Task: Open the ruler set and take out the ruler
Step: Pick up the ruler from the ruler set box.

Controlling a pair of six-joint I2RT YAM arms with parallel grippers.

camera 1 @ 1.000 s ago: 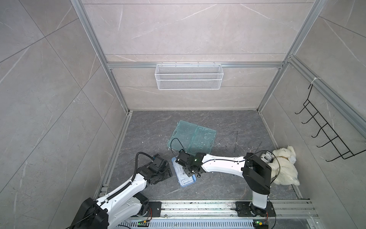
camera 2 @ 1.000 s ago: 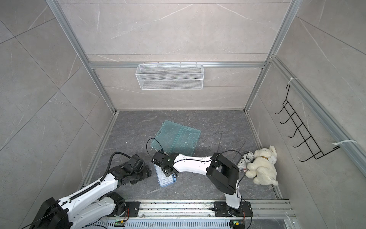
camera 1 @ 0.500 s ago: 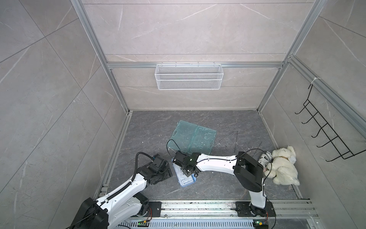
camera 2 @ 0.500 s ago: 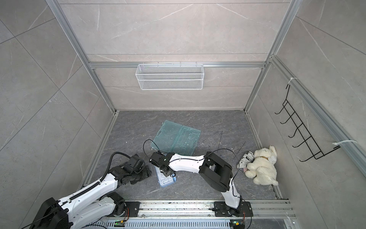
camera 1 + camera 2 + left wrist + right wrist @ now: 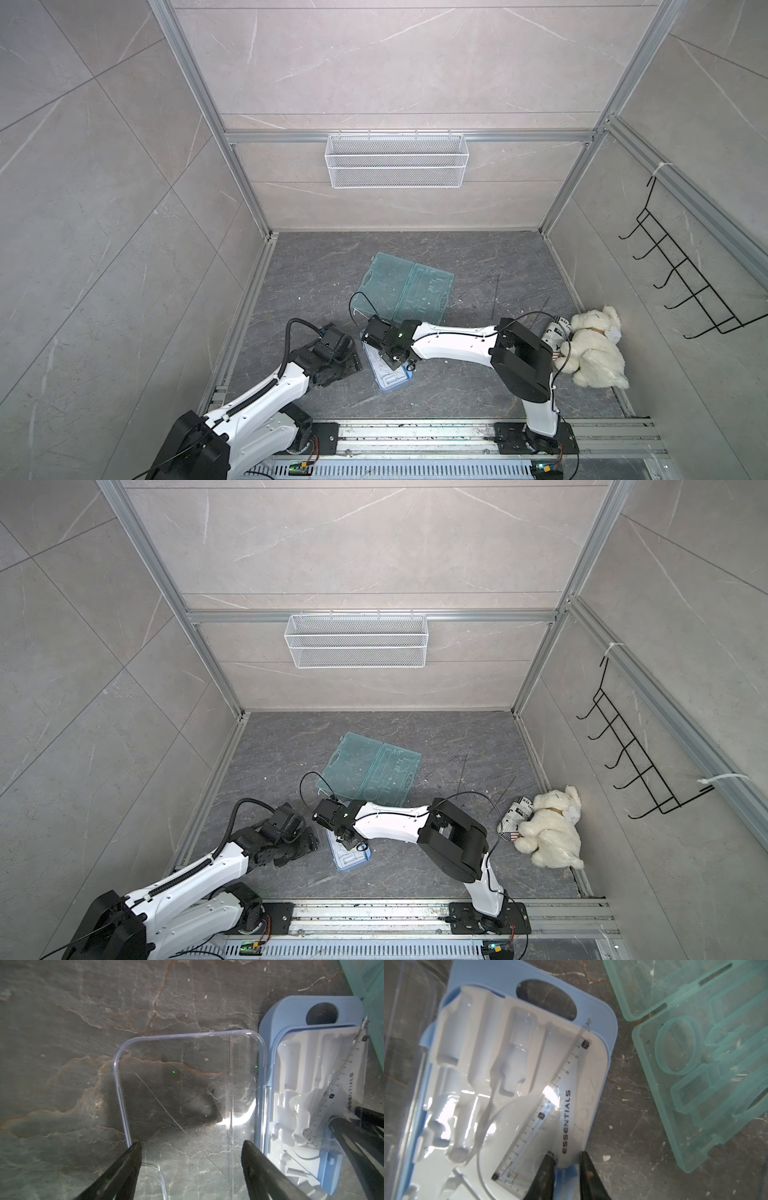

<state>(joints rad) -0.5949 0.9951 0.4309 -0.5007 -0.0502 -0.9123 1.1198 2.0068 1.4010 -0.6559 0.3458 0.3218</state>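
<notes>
The ruler set (image 5: 392, 379) (image 5: 349, 860) lies open on the floor: a blue case (image 5: 488, 976) (image 5: 311, 1007) with a white moulded insert (image 5: 477, 1043), its clear lid (image 5: 187, 1084) folded flat to the side. The ruler (image 5: 566, 1115) (image 5: 340, 1084), clear with a printed scale, lies slantwise on the insert. My right gripper (image 5: 566, 1159) (image 5: 395, 360) (image 5: 351, 842) has its jaws drawn narrow on the ruler's edge at the case rim. My left gripper (image 5: 191, 1145) (image 5: 353, 362) (image 5: 309, 845) is open over the clear lid, with one fingertip at the lid's outer edge.
An open green transparent case (image 5: 407, 291) (image 5: 370, 771) (image 5: 695, 1064) lies just behind the ruler set. A white plush toy (image 5: 594, 349) and a printed can (image 5: 555, 332) sit by the right wall. A wire basket (image 5: 395, 160) hangs on the back wall, a hook rack (image 5: 685, 291) on the right wall.
My right arm has shifted a little to the left over the blue case, and its jaws have narrowed onto the ruler. The left arm has not moved.
</notes>
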